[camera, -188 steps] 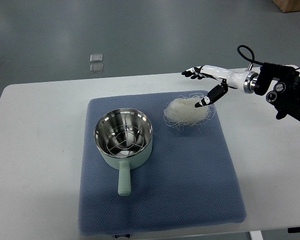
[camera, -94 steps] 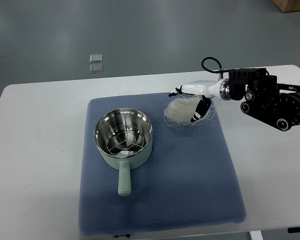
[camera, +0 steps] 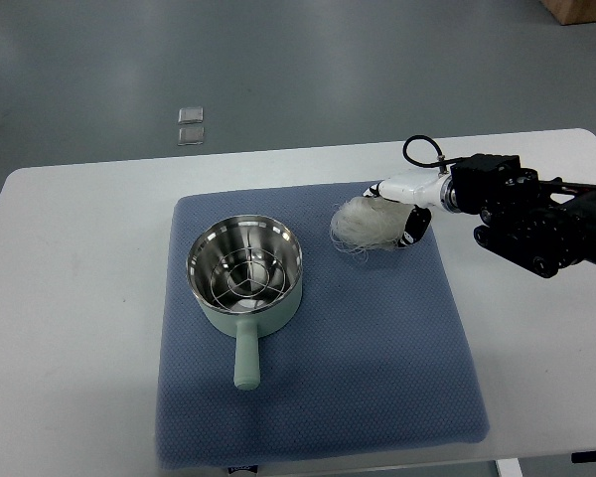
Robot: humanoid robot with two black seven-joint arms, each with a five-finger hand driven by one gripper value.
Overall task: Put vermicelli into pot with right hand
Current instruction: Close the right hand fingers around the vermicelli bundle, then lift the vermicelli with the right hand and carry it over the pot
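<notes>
— Vermicelli [camera: 366, 223] sits as a white nest on the blue mat [camera: 377, 348], right of the pot [camera: 244, 270] and apart from it
— And the right hand [camera: 395, 202]?
— Fingers closed around the nest's right side, gripping it. Pot stands with its handle toward the near edge of the white table [camera: 70, 298]

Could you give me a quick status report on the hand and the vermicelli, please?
Right hand closed on vermicelli, bundle low on blue mat. Pot empty, path clear. Left hand out of view.
</notes>
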